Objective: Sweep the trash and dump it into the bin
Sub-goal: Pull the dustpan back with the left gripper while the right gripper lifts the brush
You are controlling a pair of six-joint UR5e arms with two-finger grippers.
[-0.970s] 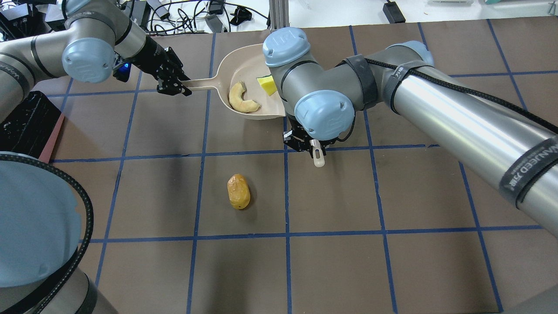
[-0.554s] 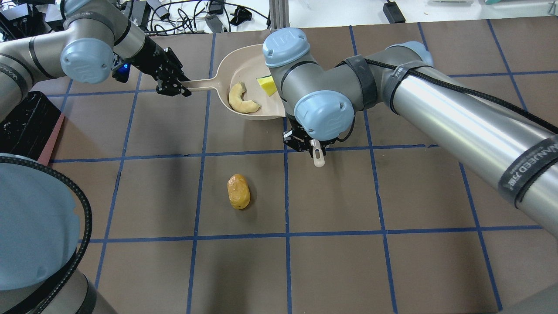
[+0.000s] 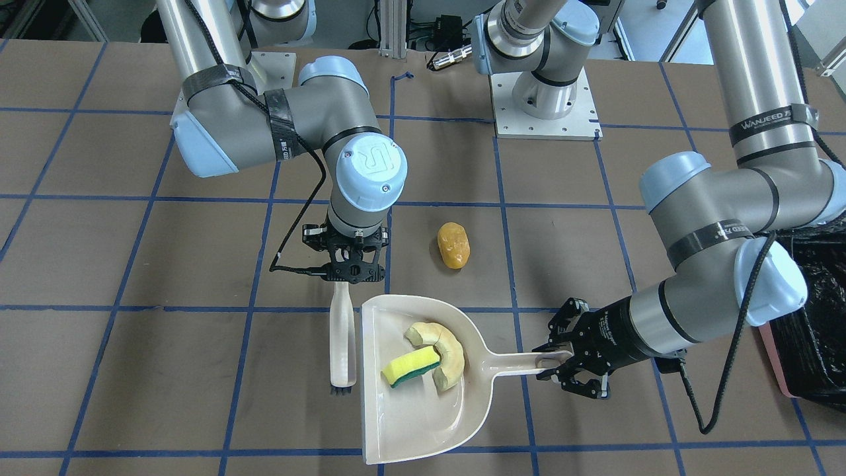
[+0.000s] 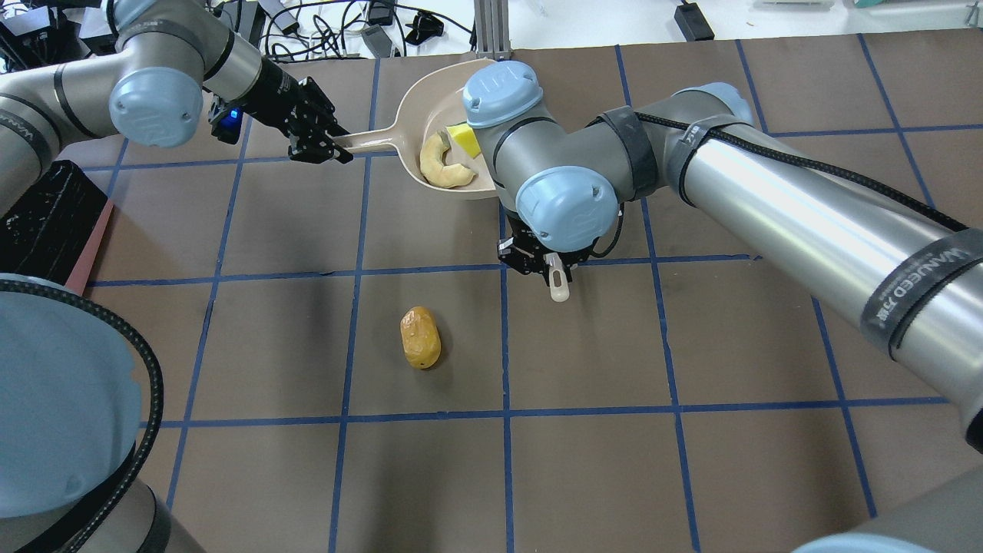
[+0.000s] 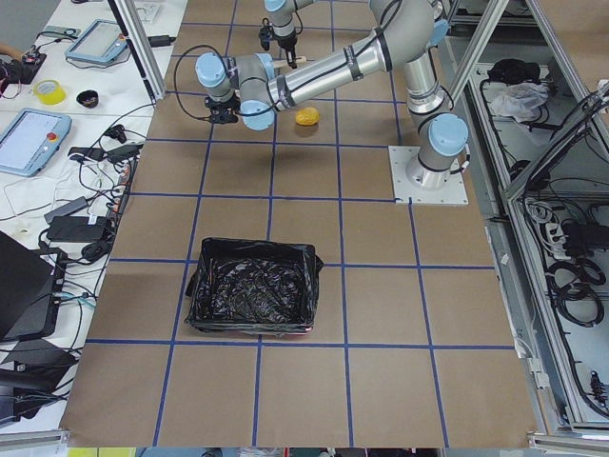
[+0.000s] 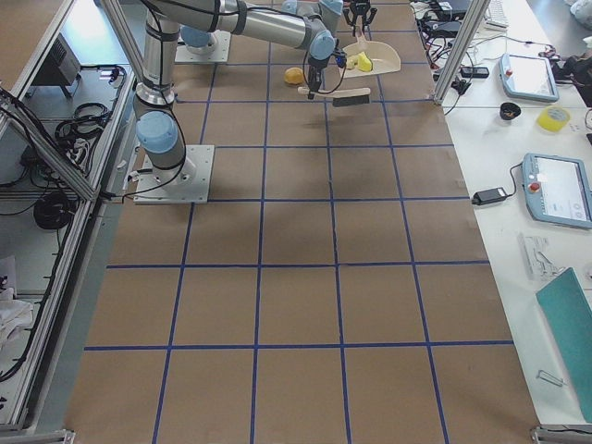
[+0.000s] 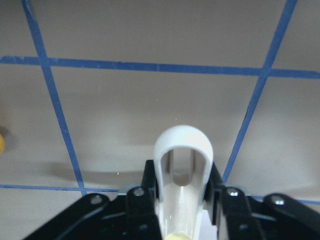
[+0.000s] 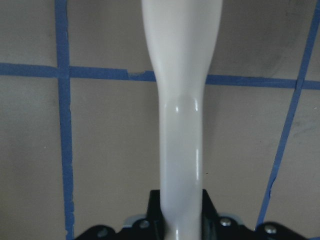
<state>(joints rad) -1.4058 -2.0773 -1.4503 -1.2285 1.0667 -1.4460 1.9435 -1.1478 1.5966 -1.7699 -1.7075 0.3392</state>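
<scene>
My left gripper [image 4: 326, 146] is shut on the handle of the beige dustpan [image 4: 411, 104], which also shows in the front view [image 3: 423, 423]. The pale cream rind [image 3: 449, 357] and the yellow-green sponge wedge [image 3: 411, 365] lie inside the pan. The orange-yellow oval lump [image 4: 420, 337] lies on the table, apart from the pan, and also shows in the front view [image 3: 453, 245]. My right gripper [image 3: 344, 274] is shut on the handle of the beige hand brush [image 3: 342, 337], beside the pan's open edge. The bin [image 5: 252, 300], lined with a black bag, stands on my left side.
The bin's black bag shows at the left edge of the overhead view [image 4: 42, 219]. The brown table has a grid of blue tape. Cables and devices lie beyond the far table edge [image 4: 330, 31]. My right arm's wrist [image 4: 568, 207] hides part of the pan from above.
My left gripper has shifted slightly right and away with the dustpan; the rind and sponge have moved with it. The right gripper and brush barely moved.
</scene>
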